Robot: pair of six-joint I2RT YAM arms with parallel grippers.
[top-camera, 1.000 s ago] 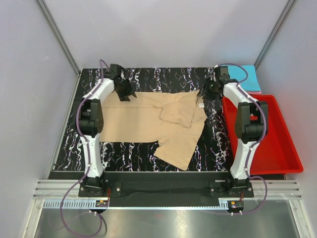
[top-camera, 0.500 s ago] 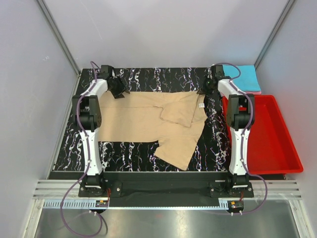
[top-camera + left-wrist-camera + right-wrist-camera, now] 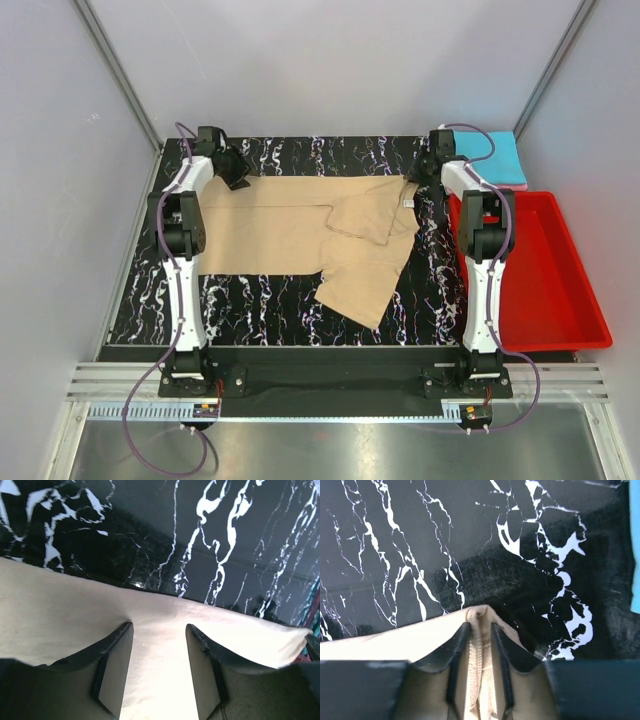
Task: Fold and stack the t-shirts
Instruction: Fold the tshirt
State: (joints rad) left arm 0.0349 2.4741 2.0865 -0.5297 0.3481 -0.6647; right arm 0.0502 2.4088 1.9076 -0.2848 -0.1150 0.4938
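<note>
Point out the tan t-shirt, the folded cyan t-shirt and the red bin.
tan t-shirt [image 3: 265, 230], top external view, on its flat body panel.
folded cyan t-shirt [image 3: 499, 158], top external view, on its top face.
red bin [image 3: 555, 290], top external view, on its bare floor.

Tan t-shirt [image 3: 300, 225]: plain beige cloth, spread mostly flat across the middle of the table [image 3: 250, 300], its far edge straight.
Right portion: doubled over itself, with one flap angling toward the near side.
Neck label [image 3: 408, 202]: small white tag at the far right corner.
Cyan t-shirt [image 3: 492, 158]: folded rectangle at the far right corner.
Pink t-shirt [image 3: 516, 186]: folded beneath the cyan one, with only a thin edge showing.
</note>
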